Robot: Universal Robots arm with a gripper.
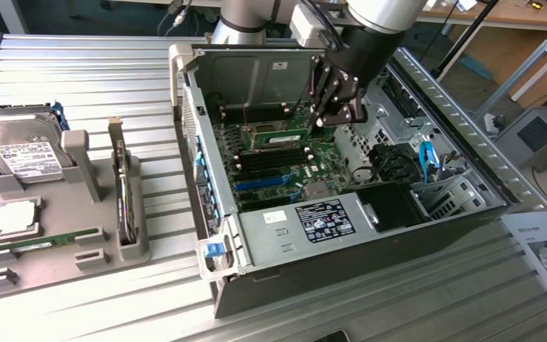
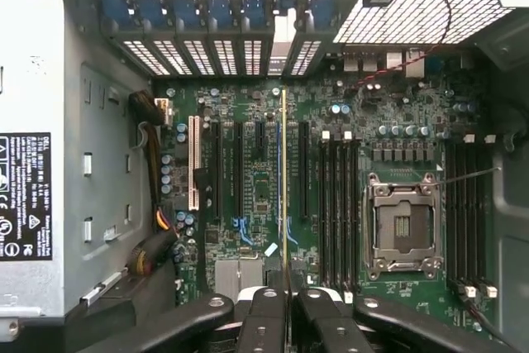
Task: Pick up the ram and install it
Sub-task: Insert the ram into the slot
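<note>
ram (image 2: 284,171) edge-on, thin gold strip, in jaws

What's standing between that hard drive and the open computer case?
An upright expansion card, slotted in the grey holder, as the exterior view shows.

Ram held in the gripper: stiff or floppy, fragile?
Probably stiff: the ram shows as a straight edge-on line from the gripper. Likely light, being so thin. Clamped between narrow fingers, it could pivot if pushed off-line.
</note>
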